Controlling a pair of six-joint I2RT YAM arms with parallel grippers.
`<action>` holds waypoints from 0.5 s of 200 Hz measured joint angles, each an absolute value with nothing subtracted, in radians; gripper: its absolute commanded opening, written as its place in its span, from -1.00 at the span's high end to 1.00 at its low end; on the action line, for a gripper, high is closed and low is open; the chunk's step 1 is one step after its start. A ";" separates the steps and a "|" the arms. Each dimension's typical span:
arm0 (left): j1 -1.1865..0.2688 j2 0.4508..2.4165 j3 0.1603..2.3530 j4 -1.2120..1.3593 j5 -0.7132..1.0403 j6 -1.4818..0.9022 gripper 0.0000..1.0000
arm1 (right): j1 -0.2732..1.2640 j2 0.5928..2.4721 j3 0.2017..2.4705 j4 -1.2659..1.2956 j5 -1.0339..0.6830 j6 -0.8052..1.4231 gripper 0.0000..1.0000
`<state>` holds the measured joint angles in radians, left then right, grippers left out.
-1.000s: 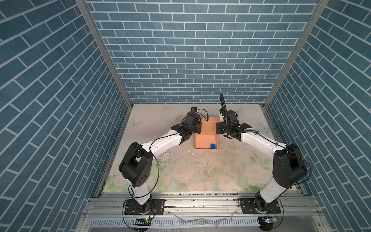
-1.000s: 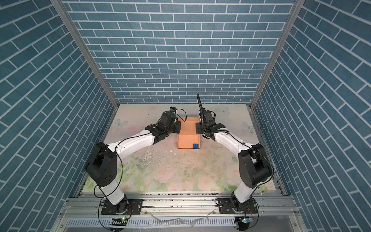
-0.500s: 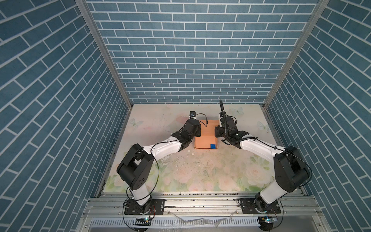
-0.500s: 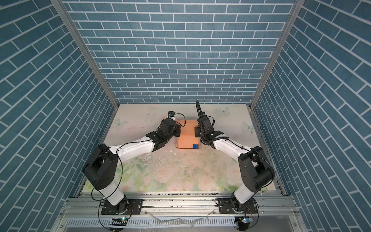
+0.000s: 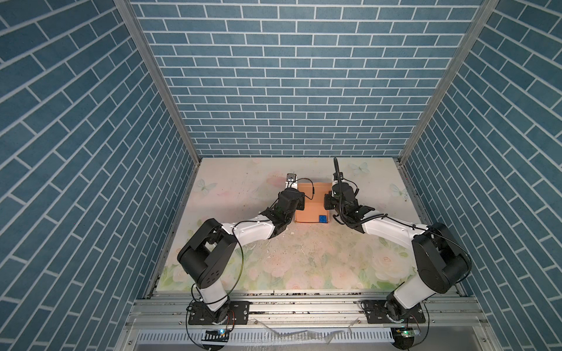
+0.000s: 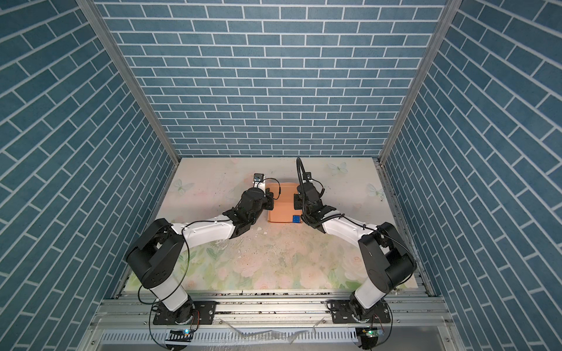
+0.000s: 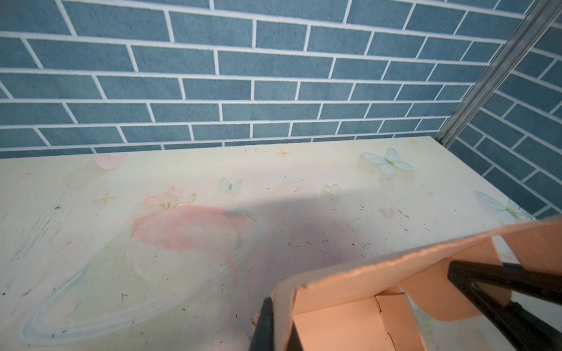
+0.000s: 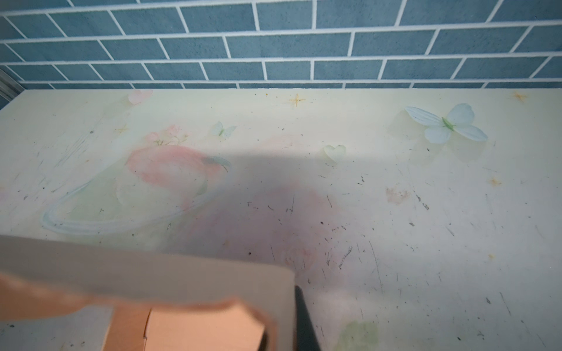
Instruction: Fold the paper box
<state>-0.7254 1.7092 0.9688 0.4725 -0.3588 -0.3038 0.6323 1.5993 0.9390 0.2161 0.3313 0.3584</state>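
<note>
The peach-tan paper box (image 5: 313, 203) (image 6: 284, 208) stands open-topped at the middle back of the table in both top views. My left gripper (image 5: 300, 203) (image 6: 271, 203) is shut on its left side wall. In the left wrist view that gripper (image 7: 278, 331) has one finger outside the wall and one inside the paper box (image 7: 340, 325). My right gripper (image 5: 327, 203) (image 6: 296, 202) is shut on the right side wall. The right wrist view shows this gripper (image 8: 284, 331) pinching the wall of the paper box (image 8: 152, 273). A loose flap hangs at the far corner.
A tiny blue cube (image 5: 323, 218) (image 6: 296, 219) sits at the box's near right corner. The floral table (image 5: 304, 258) is ringed by blue brick walls, with a metal rail along the front. A black cable arches above the right wrist.
Both grippers have kept about the same height and their wrists have turned, still holding the box's side walls. The box stays in about the same place.
</note>
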 measured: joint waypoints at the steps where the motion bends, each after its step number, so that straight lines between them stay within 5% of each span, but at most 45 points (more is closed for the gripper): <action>1: -0.725 1.709 0.967 0.477 -0.360 -0.303 1.00 | 0.633 1.599 0.939 0.218 0.334 0.360 1.00; 100: -0.748 1.736 0.869 0.683 -0.389 -0.310 1.00 | 0.672 1.602 0.813 0.412 0.420 0.416 1.00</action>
